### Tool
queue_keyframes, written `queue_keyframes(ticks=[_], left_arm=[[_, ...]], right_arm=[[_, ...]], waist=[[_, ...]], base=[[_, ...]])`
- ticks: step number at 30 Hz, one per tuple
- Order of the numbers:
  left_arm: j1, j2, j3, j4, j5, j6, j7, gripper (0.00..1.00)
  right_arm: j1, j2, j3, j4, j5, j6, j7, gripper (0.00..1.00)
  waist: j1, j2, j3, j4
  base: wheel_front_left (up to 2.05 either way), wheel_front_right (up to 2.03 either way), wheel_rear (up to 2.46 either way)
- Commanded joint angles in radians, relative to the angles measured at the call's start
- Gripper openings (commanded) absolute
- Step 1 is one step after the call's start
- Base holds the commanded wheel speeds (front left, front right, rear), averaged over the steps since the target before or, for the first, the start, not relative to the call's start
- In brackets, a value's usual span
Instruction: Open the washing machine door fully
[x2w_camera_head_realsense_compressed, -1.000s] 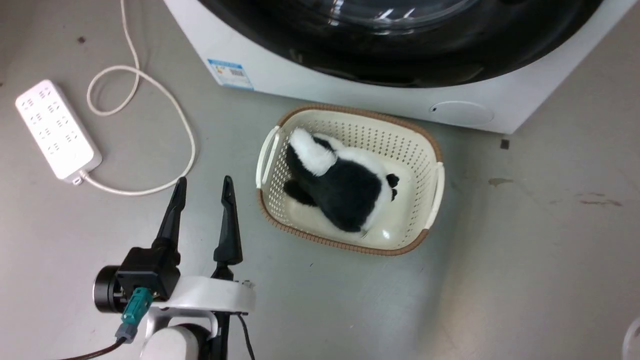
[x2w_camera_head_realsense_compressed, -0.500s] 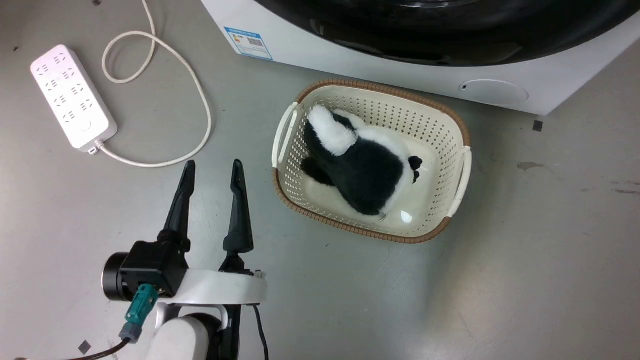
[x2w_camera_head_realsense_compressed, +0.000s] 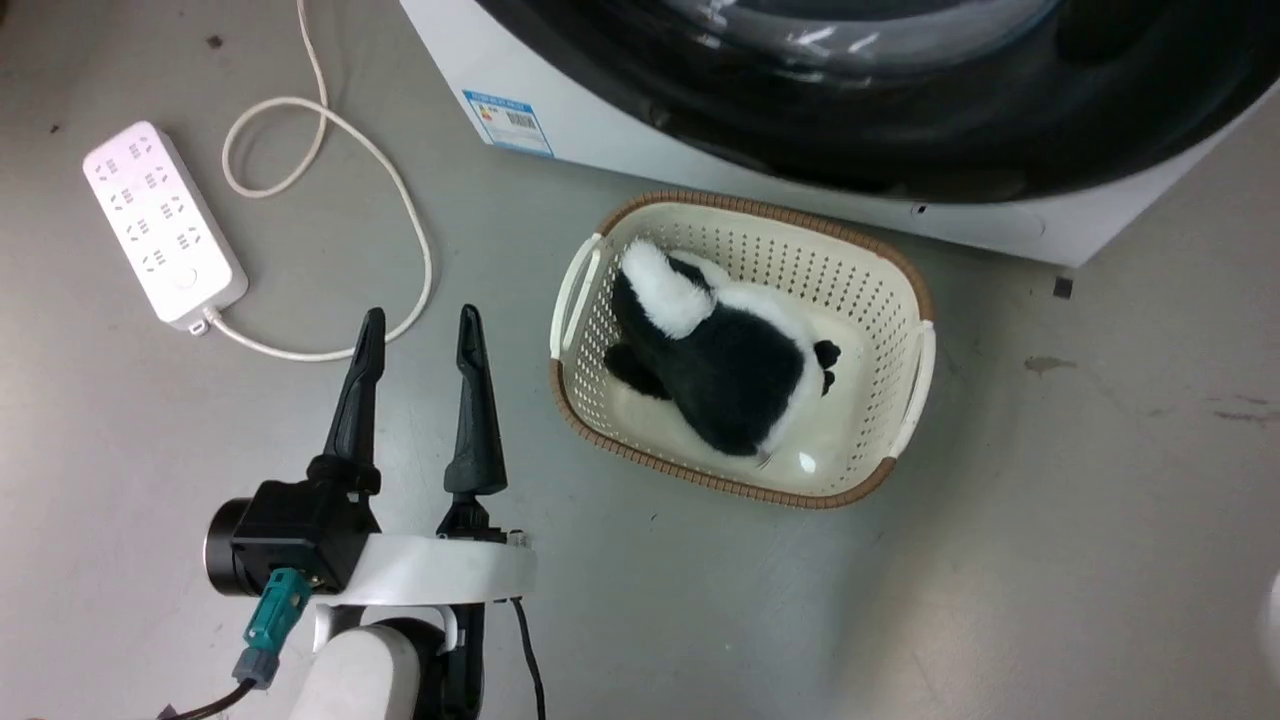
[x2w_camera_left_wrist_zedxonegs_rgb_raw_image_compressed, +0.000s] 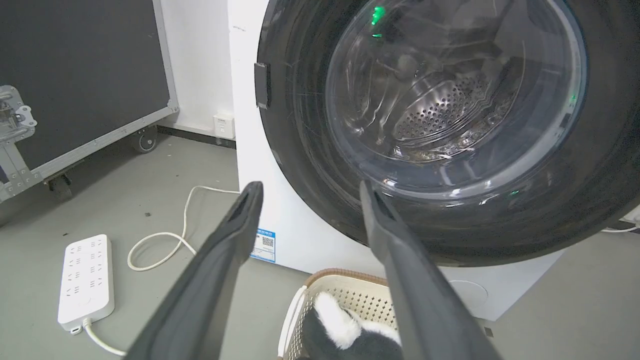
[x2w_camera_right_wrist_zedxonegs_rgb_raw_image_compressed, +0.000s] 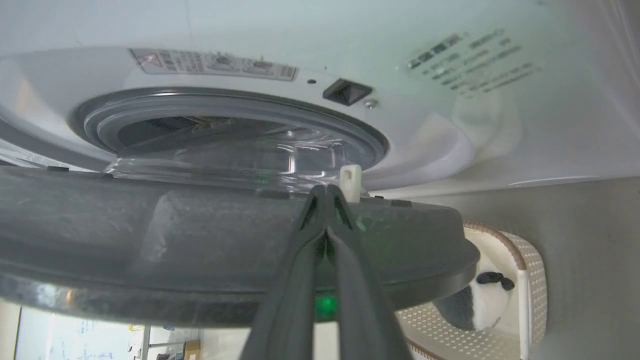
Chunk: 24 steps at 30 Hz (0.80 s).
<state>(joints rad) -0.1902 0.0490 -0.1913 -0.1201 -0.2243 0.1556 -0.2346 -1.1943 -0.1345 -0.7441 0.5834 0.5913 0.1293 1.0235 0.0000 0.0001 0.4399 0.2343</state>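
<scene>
The washing machine (x2w_camera_head_realsense_compressed: 620, 140) is white with a blue label sticker (x2w_camera_head_realsense_compressed: 508, 122); the washing machine door (x2w_camera_head_realsense_compressed: 950, 140) is glossy black. The basket (x2w_camera_head_realsense_compressed: 800, 265) is cream, patterned with rows of small holes, its rim brown and woven. The plush toy (x2w_camera_head_realsense_compressed: 730, 375) is black and white, the power strip (x2w_camera_head_realsense_compressed: 165, 225) white, the floor (x2w_camera_head_realsense_compressed: 1050, 500) grey.

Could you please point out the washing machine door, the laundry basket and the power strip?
washing machine door (x2w_camera_left_wrist_zedxonegs_rgb_raw_image_compressed: 295, 125), left wrist view, on its black ring.
laundry basket (x2w_camera_head_realsense_compressed: 800, 265), head view, on its far wall.
power strip (x2w_camera_head_realsense_compressed: 165, 225), head view, on its white top.
</scene>
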Motion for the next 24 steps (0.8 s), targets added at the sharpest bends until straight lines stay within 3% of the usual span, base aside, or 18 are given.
queue_keyframes(ticks=[1,10,15,24], left_arm=[[-0.006,0.001,-0.004,0.002,-0.008,0.005,-0.012,1.00],[0.031,0.001,-0.006,0.023,-0.017,-0.003,-0.027,1.00],[0.071,0.001,-0.015,0.047,-0.009,-0.016,-0.027,1.00],[0.147,0.001,-0.023,0.084,-0.037,-0.045,-0.027,1.00]], right_arm=[[0.016,0.038,0.004,-0.012,0.018,0.001,0.047,0.00],[0.164,0.083,0.012,-0.088,0.130,0.001,0.211,0.00],[0.305,0.084,0.160,-0.060,0.291,0.001,0.223,0.00],[0.568,0.084,0.568,-0.102,0.629,0.001,0.102,0.00]], waist=[[0.0000,-0.0001,-0.014,-0.002],[0.0000,-0.0001,-0.091,-0.002],[0.0000,-0.0001,-0.151,-0.008],[0.0000,-0.0001,-0.221,-0.001]], base=[[0.00,0.00,0.00],[0.00,0.00,0.00],[0.00,0.00,0.00],[0.00,0.00,0.00]])
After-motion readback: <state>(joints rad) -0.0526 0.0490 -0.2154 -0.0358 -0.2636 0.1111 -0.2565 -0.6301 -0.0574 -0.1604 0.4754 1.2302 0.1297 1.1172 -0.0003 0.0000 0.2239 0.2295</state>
